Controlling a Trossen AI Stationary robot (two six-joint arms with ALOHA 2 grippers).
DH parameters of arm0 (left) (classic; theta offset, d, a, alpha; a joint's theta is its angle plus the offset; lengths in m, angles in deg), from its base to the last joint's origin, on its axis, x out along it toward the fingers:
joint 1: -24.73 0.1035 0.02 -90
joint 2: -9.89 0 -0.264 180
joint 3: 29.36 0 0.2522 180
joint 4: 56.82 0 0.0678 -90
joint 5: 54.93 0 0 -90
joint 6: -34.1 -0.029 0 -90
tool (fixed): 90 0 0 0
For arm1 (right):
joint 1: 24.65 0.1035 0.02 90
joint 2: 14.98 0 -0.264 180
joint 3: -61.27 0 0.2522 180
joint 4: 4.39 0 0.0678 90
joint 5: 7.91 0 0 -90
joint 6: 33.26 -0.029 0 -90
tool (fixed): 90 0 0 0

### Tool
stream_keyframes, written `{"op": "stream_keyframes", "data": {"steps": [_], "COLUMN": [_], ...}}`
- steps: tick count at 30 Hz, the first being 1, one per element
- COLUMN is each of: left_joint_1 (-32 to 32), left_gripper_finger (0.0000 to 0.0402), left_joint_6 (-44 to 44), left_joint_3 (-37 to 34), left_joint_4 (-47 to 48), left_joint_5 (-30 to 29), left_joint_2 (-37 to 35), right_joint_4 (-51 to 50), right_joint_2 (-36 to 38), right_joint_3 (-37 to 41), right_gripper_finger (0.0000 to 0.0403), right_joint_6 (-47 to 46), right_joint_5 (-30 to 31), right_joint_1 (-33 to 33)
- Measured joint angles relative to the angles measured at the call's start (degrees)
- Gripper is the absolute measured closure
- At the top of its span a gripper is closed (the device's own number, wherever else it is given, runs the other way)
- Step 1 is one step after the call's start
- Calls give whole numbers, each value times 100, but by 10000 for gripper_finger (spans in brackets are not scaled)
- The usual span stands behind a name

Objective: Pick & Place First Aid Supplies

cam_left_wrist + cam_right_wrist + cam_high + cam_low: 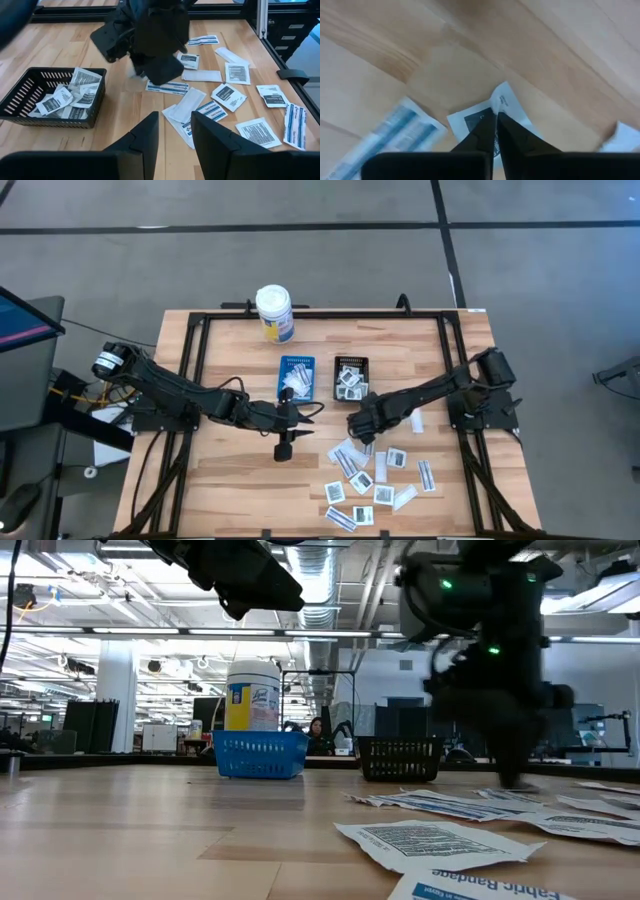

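R gripper pinched on packet

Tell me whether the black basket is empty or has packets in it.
It has packets in it. The left wrist view shows several white packets piled inside the black basket, reaching about to its rim.

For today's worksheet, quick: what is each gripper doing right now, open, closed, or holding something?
Left gripper: open, holding nothing, above the table.
Right gripper: closed, fingertips pinching a white packet just above the table.
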Motion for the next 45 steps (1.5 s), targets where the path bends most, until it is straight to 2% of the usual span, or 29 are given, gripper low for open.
{"op": "stream_keyframes", "data": {"steps": [2, 7, 12, 14, 16, 25, 33, 36, 40, 45], "left_joint_1": [0, 2, 2, 2, 2, 2, 2, 2, 2, 2], "left_gripper_finger": [286, 286, 286, 286, 286, 286, 286, 286, 286, 286], "left_joint_6": [0, 0, 0, 0, 6, 17, 17, 17, 17, 20], "left_joint_3": [0, 0, 0, 0, 0, 0, 0, 0, 0, 0], "left_joint_4": [0, -2, -1, 1, 1, 1, 1, 7, 16, 18], "left_joint_5": [1, 0, 0, 0, 0, 0, 0, 0, 0, 0], "left_joint_2": [0, 0, 0, 0, 0, 0, 0, 0, 0, 0], "right_joint_4": [-107, -378, -395, -366, -333, 179, 258, 186, 182, 157], "right_joint_2": [-34, -3, 8, 8, 8, 6, 10, 14, 24, 24], "right_joint_3": [-351, -1180, -1539, -1522, -1442, -954, -931, -1090, -1165, -1167], "right_gripper_finger": [400, 394, 396, 398, 398, 356, 305, 293, 286, 280], "right_joint_6": [128, 614, 762, 903, 925, 1404, 1419, 1618, 1678, 1370], "right_joint_5": [492, 2282, 3771, 4209, 4316, 3992, 2956, 2344, 1232, 435], "right_joint_1": [66, 260, 335, 291, 208, -65, -125, -77, 113, 577]}}
